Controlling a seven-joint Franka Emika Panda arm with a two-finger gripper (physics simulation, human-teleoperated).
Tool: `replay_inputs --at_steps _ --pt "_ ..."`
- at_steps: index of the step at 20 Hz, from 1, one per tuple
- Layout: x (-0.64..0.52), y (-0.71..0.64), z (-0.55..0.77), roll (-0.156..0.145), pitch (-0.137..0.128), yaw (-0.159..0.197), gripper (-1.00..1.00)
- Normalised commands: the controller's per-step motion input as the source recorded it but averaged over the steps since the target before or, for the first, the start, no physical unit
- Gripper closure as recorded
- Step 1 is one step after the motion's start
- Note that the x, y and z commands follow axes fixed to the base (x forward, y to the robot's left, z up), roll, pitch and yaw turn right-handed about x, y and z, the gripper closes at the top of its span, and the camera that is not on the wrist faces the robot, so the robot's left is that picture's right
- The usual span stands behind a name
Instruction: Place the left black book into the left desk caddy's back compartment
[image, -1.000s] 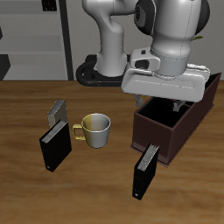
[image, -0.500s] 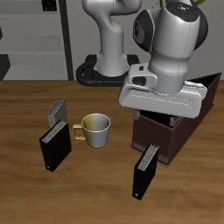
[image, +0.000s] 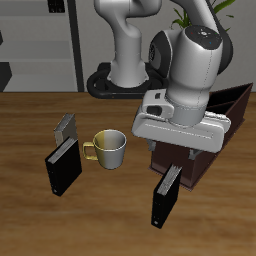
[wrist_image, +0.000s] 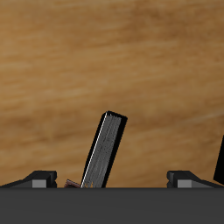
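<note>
The left black book (image: 166, 196) stands upright near the table's front edge, just in front of the left desk caddy (image: 203, 166). The caddy is a long dark maroon box; its back compartment (image: 240, 103) with the rising edges shows behind the hand. My gripper (image: 181, 157) hangs low over the caddy's front end, above and slightly behind the book. In the wrist view the book (wrist_image: 103, 150) stands tilted between the two fingertips (wrist_image: 39, 178); the gripper (wrist_image: 114, 178) is open and holds nothing.
A second black book (image: 63, 166) stands toward the other side of the table, with a smaller grey book (image: 66, 126) behind it. A pale mug (image: 108, 148) sits between those books and the caddy. The robot's base stands farther back.
The hand has moved from over the caddy toward the table's front edge and lower, coming over the left black book. The gripper stays open; nothing else moved.
</note>
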Motion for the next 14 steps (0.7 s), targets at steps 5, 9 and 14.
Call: replay_inputs --at_steps 5,9,14 --pt "0.02 -0.05 -0.24 -0.012 -0.017 0.002 -1.0" --pt "0.03 -0.04 -0.39 -0.002 0.036 -0.04 -1.0" --pt "0.06 -0.06 -0.31 0.0 0.024 -0.012 -1.0"
